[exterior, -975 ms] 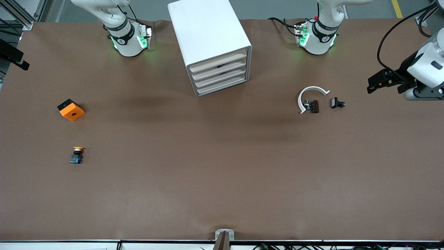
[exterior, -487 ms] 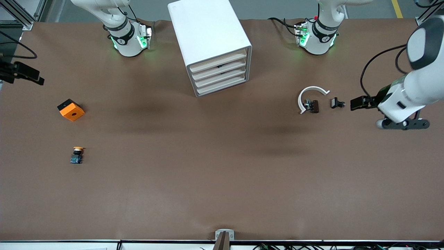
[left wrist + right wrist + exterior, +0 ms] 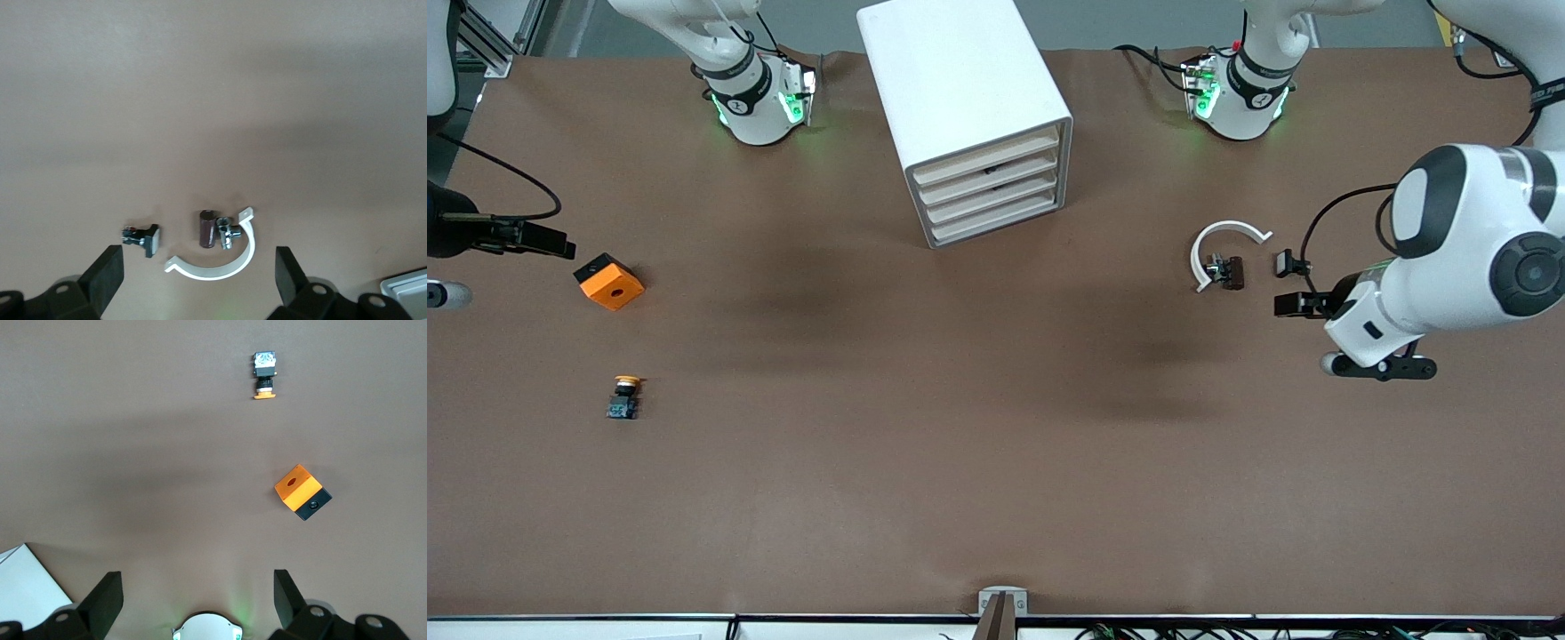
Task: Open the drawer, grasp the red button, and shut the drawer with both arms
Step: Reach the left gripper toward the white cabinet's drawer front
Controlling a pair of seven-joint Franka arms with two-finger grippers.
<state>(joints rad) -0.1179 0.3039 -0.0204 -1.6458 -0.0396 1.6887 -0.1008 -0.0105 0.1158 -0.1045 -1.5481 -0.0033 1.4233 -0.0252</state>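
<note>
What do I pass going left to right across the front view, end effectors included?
Right end effector → orange block → yellow-capped button → white drawer cabinet → white curved bracket → small black part → left end effector.

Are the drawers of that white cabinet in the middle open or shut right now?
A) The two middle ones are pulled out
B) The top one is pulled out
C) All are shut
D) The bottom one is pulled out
C: in the front view all the drawer fronts of the white cabinet sit flush with its frame, none sticking out.
</note>
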